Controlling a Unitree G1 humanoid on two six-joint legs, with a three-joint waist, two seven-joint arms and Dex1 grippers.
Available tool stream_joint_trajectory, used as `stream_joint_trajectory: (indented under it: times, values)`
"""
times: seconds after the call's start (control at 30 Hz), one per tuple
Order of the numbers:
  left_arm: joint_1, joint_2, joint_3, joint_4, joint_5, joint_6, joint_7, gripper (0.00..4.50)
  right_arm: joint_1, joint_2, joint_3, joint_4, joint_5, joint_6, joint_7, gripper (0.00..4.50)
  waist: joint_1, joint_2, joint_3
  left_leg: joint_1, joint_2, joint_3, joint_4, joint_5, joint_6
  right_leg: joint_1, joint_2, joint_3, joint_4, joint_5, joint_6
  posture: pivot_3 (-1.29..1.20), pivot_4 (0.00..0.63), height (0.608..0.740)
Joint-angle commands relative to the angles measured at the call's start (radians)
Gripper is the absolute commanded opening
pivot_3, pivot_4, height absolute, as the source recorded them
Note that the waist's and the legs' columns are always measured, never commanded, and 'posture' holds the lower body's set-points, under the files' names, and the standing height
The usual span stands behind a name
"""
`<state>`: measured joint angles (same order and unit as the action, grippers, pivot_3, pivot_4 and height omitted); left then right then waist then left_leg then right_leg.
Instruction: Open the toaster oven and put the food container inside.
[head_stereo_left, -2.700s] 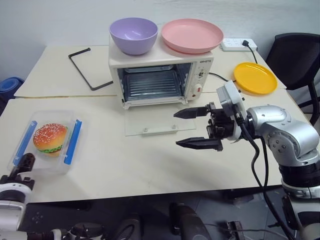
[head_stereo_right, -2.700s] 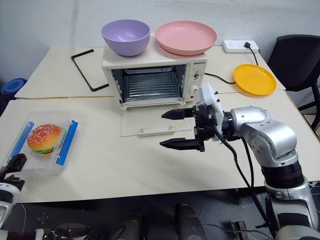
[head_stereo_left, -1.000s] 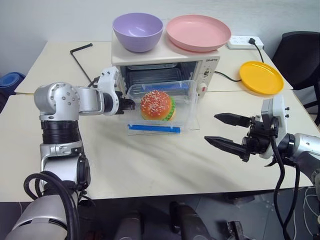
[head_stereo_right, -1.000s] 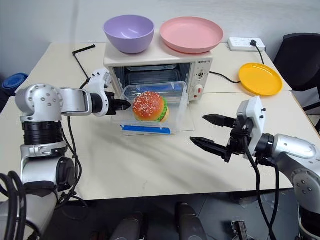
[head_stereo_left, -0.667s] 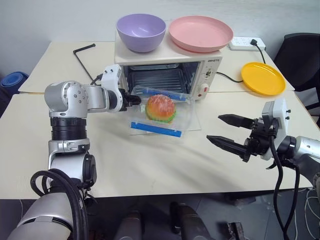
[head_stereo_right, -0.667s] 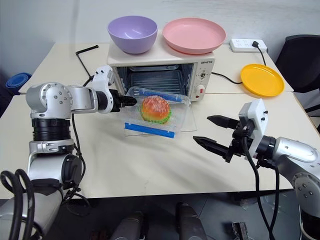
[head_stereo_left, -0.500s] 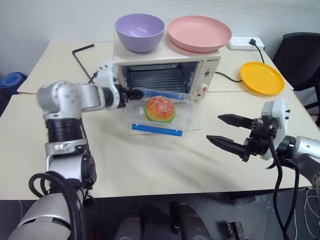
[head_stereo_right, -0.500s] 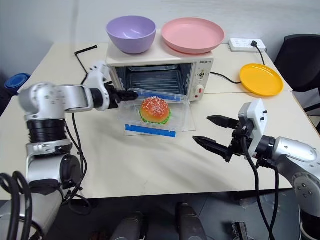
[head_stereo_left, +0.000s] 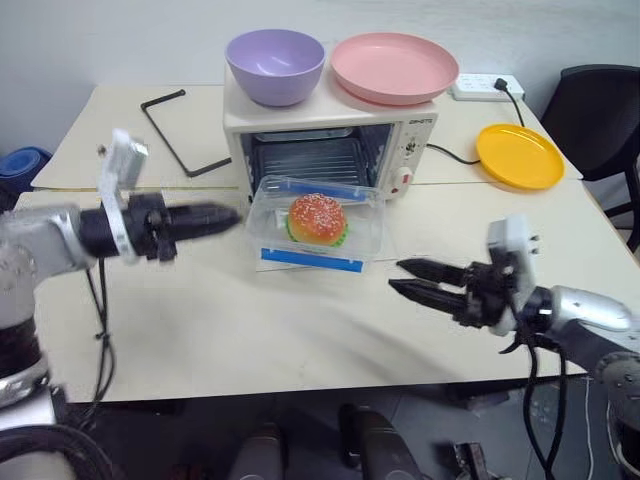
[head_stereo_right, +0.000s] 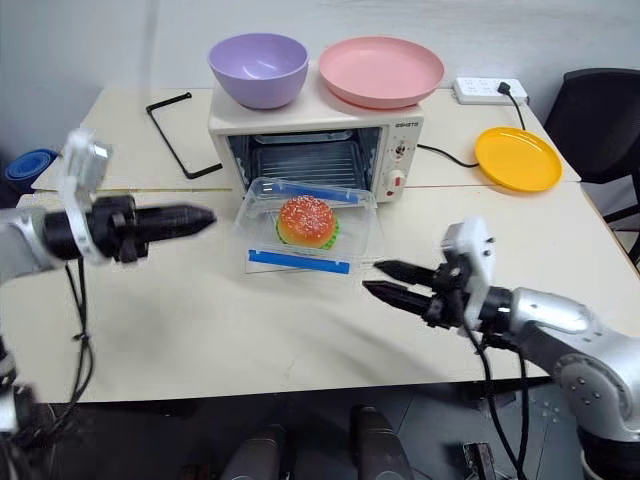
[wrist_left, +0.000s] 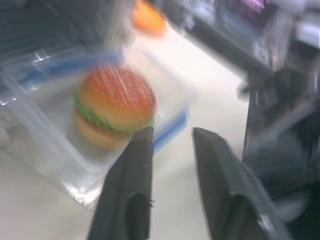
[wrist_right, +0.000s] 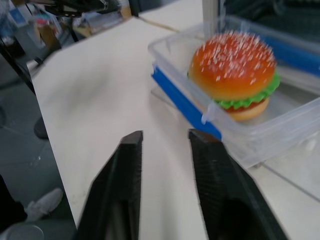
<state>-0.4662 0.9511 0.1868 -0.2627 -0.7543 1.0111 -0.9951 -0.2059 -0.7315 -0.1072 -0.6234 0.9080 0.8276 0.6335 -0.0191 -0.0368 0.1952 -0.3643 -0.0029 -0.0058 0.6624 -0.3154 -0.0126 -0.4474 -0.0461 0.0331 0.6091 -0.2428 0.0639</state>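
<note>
The right tool, in the lower right of the head view, hovered above the bench with its fingers a narrow gap apart, empty, pointing toward the food container. At the left edge, the left tool reached rightward, its fingers likewise slightly apart in the wrist view and holding nothing, its tips just short of the container. The container, with its toy burger, sat at the centre on the lowered glass door, in front of the open toaster oven. On the oven's top stood a purple bowl and a pink plate; a yellow plate lay at upper right.
</note>
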Motion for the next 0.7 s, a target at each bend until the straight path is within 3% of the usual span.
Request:
stream_joint_trajectory:
  times: [0.03, 0.3, 0.47, 0.7]
  values:
    - [0.021, 0.002, -0.077, -0.014, 0.117, -0.201, -0.053, 0.0, -0.04, 0.04, 0.076, -0.03, -0.057, -0.022, -0.036, 0.1, 0.0, 0.0, 0.0, -0.001, 0.0, 0.0, 0.0, 0.001, 0.001, 0.0, 0.0, 0.0, -0.001, -0.001, -0.001, 0.0, 0.15, 0.74]
    - [-0.054, -0.111, -0.212, 0.056, 0.251, -0.309, 0.019, 0.0, -0.147, 0.147, 0.212, 0.122, -0.278, -0.054, -0.139, 0.04, 0.012, 0.0, 0.0, -0.003, -0.001, 0.0, 0.002, 0.002, 0.004, 0.0, 0.001, 0.0, -0.003, 0.007, 0.011, 0.0, 0.15, 0.74]
    - [-0.148, -0.251, -0.281, 0.145, 0.364, -0.361, 0.139, 0.0, -0.279, 0.229, 0.268, 0.356, -0.474, -0.167, -0.193, 0.04, 0.014, 0.0, 0.0, -0.004, -0.001, 0.0, 0.002, 0.002, 0.004, 0.0, 0.003, 0.0, -0.002, 0.009, 0.013, 0.0, 0.15, 0.74]
    - [-0.313, -0.438, -0.293, 0.378, 0.523, -0.413, 0.378, 0.0, -0.56, 0.388, 0.23, 0.786, -0.629, -0.333, -0.276, 0.04, 0.008, 0.0, 0.0, -0.004, -0.001, 0.0, 0.002, 0.002, 0.004, -0.002, 0.003, -0.001, 0.001, 0.011, 0.013, 0.0, 0.15, 0.74]
